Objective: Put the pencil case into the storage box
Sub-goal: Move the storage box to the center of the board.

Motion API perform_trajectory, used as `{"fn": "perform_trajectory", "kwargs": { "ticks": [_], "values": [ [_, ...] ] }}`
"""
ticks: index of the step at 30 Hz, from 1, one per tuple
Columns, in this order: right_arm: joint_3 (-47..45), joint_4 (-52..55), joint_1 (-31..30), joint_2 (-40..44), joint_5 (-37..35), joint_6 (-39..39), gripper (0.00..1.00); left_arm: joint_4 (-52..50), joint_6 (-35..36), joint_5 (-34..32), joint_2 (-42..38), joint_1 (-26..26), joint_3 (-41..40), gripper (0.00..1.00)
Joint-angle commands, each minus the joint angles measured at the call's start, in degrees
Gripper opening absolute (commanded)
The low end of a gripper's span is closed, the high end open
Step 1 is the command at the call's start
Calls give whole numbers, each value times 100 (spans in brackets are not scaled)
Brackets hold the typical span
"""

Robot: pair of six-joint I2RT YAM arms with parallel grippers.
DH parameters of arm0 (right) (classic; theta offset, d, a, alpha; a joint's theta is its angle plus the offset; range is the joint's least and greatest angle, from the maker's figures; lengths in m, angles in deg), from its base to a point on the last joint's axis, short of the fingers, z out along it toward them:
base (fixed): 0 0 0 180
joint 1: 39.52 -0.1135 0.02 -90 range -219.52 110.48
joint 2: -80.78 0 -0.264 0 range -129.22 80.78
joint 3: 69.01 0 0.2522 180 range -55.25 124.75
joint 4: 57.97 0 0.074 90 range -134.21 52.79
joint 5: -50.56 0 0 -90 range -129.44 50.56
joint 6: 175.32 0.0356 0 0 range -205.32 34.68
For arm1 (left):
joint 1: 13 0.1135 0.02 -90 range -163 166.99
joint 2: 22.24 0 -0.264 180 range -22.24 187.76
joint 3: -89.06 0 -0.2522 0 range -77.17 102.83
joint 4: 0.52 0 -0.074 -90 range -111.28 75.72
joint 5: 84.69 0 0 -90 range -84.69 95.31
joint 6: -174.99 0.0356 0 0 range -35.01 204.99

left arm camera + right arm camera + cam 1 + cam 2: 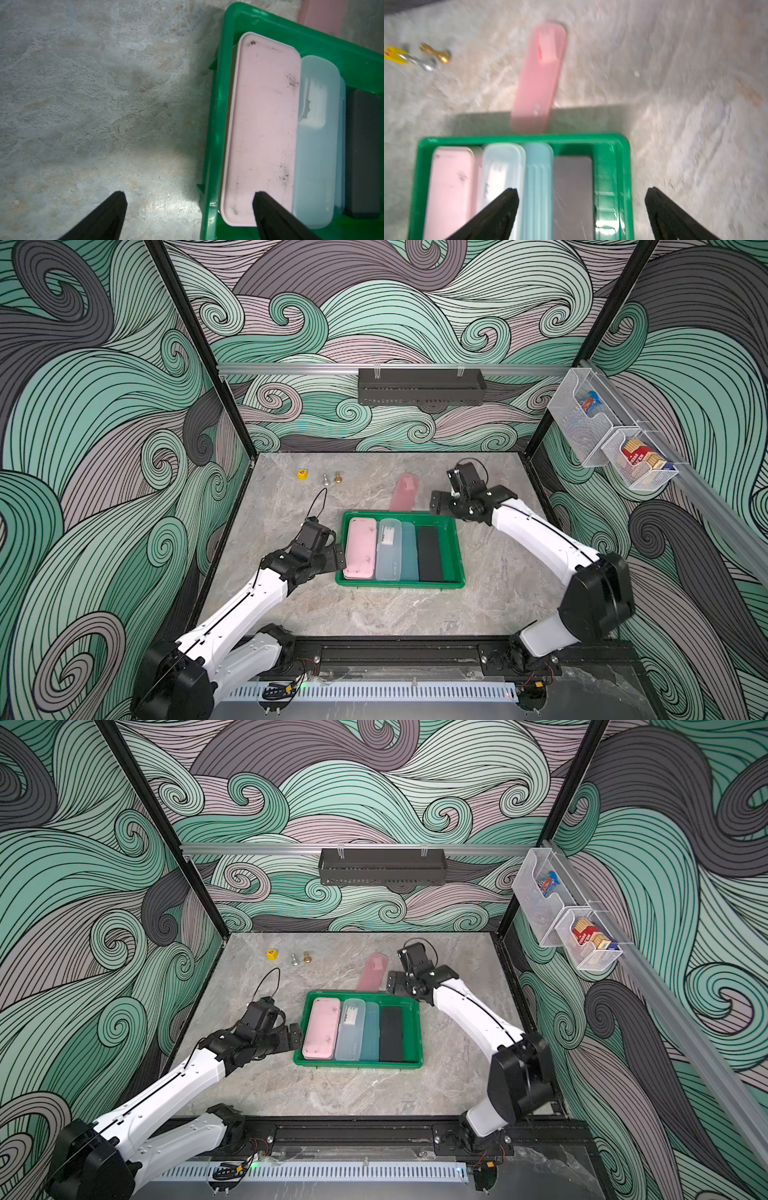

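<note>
Pencil case, salmon, lies flat on the table, just behind the box's far rim and outside it. By my reading it is the one left to stow.

Left to right:
- Left gripper: fingers spread, empty, at the left wall of the box. The wrist view puts one finger over the pink case. Probably parked out of the way.
- In the box, lengthwise and side by side: pink case, clear case, teal case, black case. They sit packed toward the left, with a narrow green strip bare on the right. A fifth would fit tightly, I judge.
- Right gripper: fingers spread, empty, over the far right corner, near the salmon case but apart from it. Wrist view blurred.

Surface: grey marbled, some glare. At far left sit a yellow die, a silver piece and a brass piece.

Room: swirl-patterned walls, black shelf on the back rail, wire baskets on the right.
</note>
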Motion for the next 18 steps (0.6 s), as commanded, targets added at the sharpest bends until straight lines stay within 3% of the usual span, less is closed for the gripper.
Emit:
{"fn": "perform_trajectory", "kwargs": {
  "ticks": [1, 8, 18],
  "values": [
    [1149, 555, 19, -1210, 220, -419, 99, 189, 195, 103, -11, 121, -141, 99],
    [3771, 1385, 27, -3659, 396, -489, 99, 556, 374, 268, 326, 333, -307, 99],
    [4848, 1383, -109, -4821, 368, -93, 99, 701, 491, 455, 497, 477, -307, 99]
  ]
}}
